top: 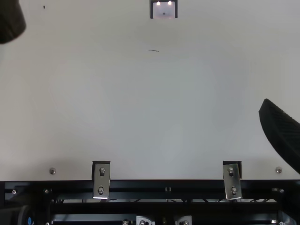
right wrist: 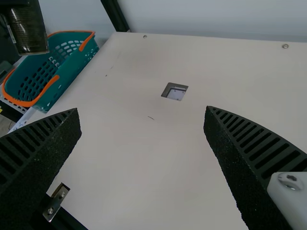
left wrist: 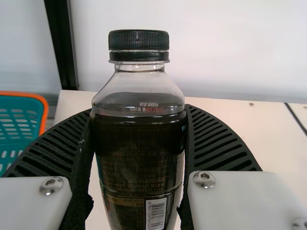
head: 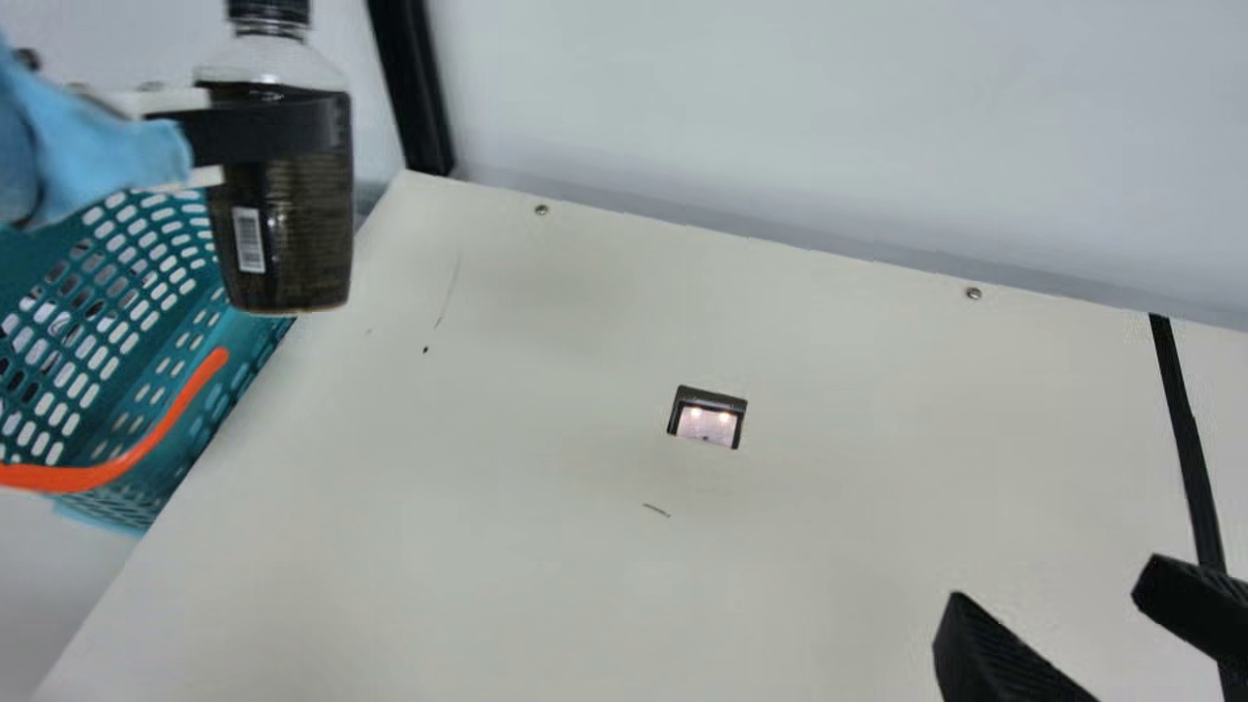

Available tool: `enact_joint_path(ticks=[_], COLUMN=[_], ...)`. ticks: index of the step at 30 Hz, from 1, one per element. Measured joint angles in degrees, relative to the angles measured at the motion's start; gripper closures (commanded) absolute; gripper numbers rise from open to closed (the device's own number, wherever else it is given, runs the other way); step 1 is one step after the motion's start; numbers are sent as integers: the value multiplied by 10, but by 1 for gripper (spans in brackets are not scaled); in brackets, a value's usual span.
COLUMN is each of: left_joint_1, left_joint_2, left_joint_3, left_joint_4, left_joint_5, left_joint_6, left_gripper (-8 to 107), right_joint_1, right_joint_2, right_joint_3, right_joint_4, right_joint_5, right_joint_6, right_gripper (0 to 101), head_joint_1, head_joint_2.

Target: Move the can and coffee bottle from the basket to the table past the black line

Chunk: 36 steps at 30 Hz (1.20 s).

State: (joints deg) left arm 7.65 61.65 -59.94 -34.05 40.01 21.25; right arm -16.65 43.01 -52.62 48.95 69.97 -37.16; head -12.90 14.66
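Cream table (head: 507,546) — bottle (head: 307,219) aloft (cap (head: 269,12) cropped, main view)

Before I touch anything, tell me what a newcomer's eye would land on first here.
Most likely the dark coffee bottle with its black cap, held upright in the air by the left gripper at the main view's upper left. Just below it there, the teal basket with its orange trim stands out against the pale table. At the lower right, the open black right gripper comes next.
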Motion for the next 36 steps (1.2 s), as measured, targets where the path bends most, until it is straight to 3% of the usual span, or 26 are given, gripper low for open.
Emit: enact_joint_path(ticks=[23, 36], left_joint_1=[-139, -148], left_joint_2=[-80, -75], left_joint_3=[22, 17], left_joint_4=[-47, -45], left_joint_5=[61, 61], left_joint_6=[-143, -146], left_gripper=[89, 89], right_joint_1=[0, 0], right_joint_2=[0, 0], right_joint_3=[0, 0], right_joint_4=[0, 0], right_joint_5=[0, 0], right_joint_6=[0, 0], right_gripper=[0, 0], head_joint_1=[-3, -3], head_joint_2=[-3, -3])
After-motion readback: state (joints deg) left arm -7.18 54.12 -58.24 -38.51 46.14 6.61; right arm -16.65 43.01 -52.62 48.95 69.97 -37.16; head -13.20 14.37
